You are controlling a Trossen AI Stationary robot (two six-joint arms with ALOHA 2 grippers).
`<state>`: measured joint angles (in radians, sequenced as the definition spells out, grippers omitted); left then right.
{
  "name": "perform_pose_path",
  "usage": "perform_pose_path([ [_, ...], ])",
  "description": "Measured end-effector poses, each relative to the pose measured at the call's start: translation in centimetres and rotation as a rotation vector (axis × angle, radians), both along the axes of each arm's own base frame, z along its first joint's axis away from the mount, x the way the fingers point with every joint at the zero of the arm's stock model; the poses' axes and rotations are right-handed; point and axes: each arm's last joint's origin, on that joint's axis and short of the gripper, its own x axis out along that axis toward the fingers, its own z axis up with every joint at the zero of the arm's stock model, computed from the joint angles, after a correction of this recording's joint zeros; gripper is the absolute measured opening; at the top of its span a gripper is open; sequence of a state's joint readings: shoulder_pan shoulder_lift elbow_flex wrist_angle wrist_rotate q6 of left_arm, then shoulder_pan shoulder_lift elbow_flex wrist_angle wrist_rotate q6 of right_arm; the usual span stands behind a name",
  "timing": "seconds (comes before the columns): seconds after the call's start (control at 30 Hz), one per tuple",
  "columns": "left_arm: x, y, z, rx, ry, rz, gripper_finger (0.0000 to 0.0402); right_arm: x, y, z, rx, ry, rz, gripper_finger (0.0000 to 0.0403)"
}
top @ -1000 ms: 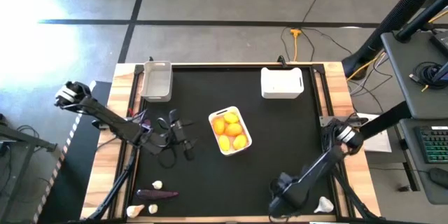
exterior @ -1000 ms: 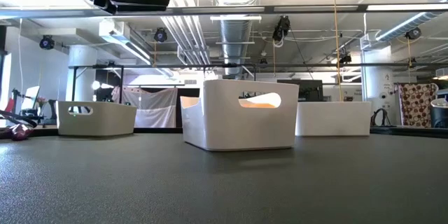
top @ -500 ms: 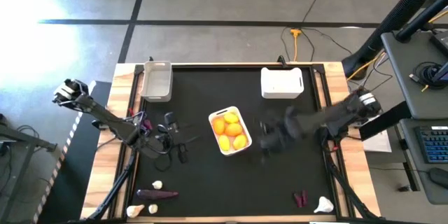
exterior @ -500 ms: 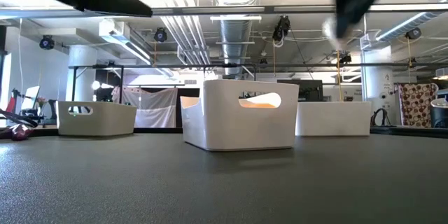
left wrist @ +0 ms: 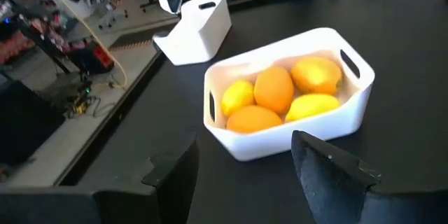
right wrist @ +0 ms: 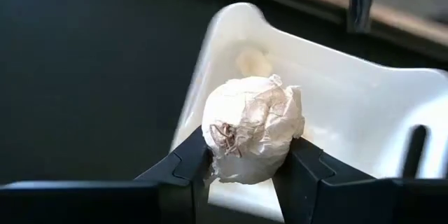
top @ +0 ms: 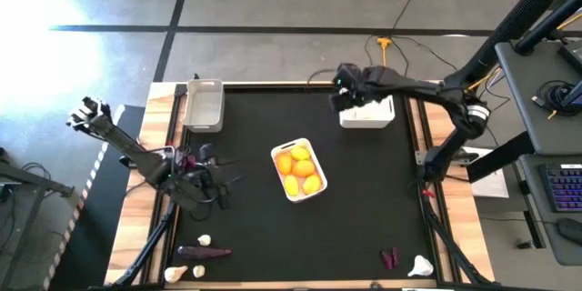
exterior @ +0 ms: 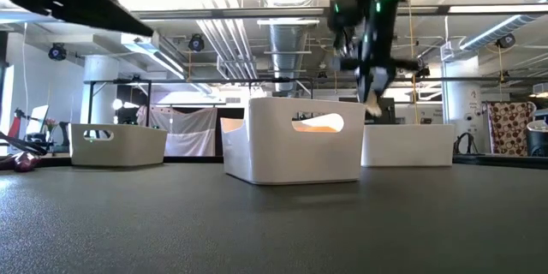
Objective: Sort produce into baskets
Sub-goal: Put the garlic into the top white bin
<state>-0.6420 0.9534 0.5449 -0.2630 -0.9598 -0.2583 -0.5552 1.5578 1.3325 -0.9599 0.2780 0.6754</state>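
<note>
My right gripper (top: 344, 98) is at the table's far side, over the left end of a white basket (top: 366, 107), and is shut on a white garlic bulb (right wrist: 252, 136). Another pale bulb (right wrist: 252, 61) lies inside that basket. My left gripper (top: 223, 182) is open and empty, left of the middle white basket (top: 298, 170), which holds several yellow and orange fruits (left wrist: 276, 91). A grey basket (top: 204, 105) stands at the far left. Two garlic bulbs (top: 205, 240) and a purple vegetable (top: 205, 253) lie near the front left. My right gripper pinches the garlic bulb by its two opposite sides (right wrist: 213, 140) between its two fingers. The fingers come slanting down from above. The bulb is lifted clear, above the white basket's rim (right wrist: 203, 63).
A small purple piece (top: 391, 257) and a garlic bulb (top: 420, 265) lie on the mat near the front right corner. Another bulb (top: 175, 274) lies on the wooden edge at the front left. The black mat (top: 364, 200) is bordered by a wooden frame.
My right gripper has risen from the table's front right corner and swung to the far edge, over the white basket's left end, carrying the garlic bulb. My left gripper has drawn back a little toward the table's left edge.
</note>
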Motion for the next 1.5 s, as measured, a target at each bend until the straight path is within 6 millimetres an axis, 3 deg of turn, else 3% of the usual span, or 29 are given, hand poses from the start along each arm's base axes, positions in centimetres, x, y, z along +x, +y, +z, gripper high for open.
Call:
perform_pose_path([
  [0.1, -0.5, 0.2, -0.2, -0.021, 0.021, 0.012, 0.0210, -1.4, -2.7, -2.5, 0.069, -0.031, -0.074, 0.0116],
  [0.17, -0.8, 0.2, -0.4, -0.029, 0.034, 0.022, 0.0210, -2.1, -3.4, -4.0, 0.094, -0.016, -0.101, 0.0116],
  [0.3, -1.0, 0.4, -0.7, -0.021, 0.058, 0.030, 0.0210, -2.7, -3.9, -6.2, 0.132, 0.028, -0.125, 0.0125],
  [0.43, -0.9, 0.3, -0.7, -0.017, 0.061, 0.030, 0.0210, -2.8, -4.0, -7.3, 0.142, 0.070, -0.119, 0.0164],
  [0.57, -1.0, 0.4, -0.7, -0.020, 0.058, 0.030, 0.0210, -2.7, -4.1, -6.6, 0.123, 0.072, -0.095, 0.0211],
  [0.73, -0.8, 0.3, -0.5, -0.041, 0.030, 0.031, 0.0210, -1.5, -2.2, -1.7, 0.034, -0.036, -0.025, 0.0245],
  [0.87, -0.6, 0.1, -0.2, -0.066, -0.001, 0.030, 0.0210, 0.3, 2.7, 2.4, -0.040, -0.160, 0.102, 0.0250],
  [1.03, -0.5, 0.0, -0.2, -0.095, -0.018, 0.039, 0.0210, 2.0, 13.0, 4.6, -0.039, -0.247, 0.360, 0.0238],
  [1.17, -0.4, -0.1, -0.4, -0.127, -0.029, 0.054, 0.0210, 1.9, 22.6, 4.5, 0.035, -0.274, 0.615, 0.0228],
  [1.27, -0.1, -0.3, -0.5, -0.134, -0.033, 0.057, 0.0210, 0.5, 29.3, 3.4, 0.154, -0.278, 0.652, 0.0223],
  [1.37, 0.3, -0.6, -0.5, -0.128, -0.049, 0.045, 0.0210, -1.7, 34.0, 2.0, 0.326, -0.216, 0.545, 0.0220],
  [1.5, 1.3, -1.4, -0.3, -0.092, -0.087, 0.003, 0.0210, -4.7, 38.3, -0.3, 0.516, 0.000, 0.344, 0.0219],
])
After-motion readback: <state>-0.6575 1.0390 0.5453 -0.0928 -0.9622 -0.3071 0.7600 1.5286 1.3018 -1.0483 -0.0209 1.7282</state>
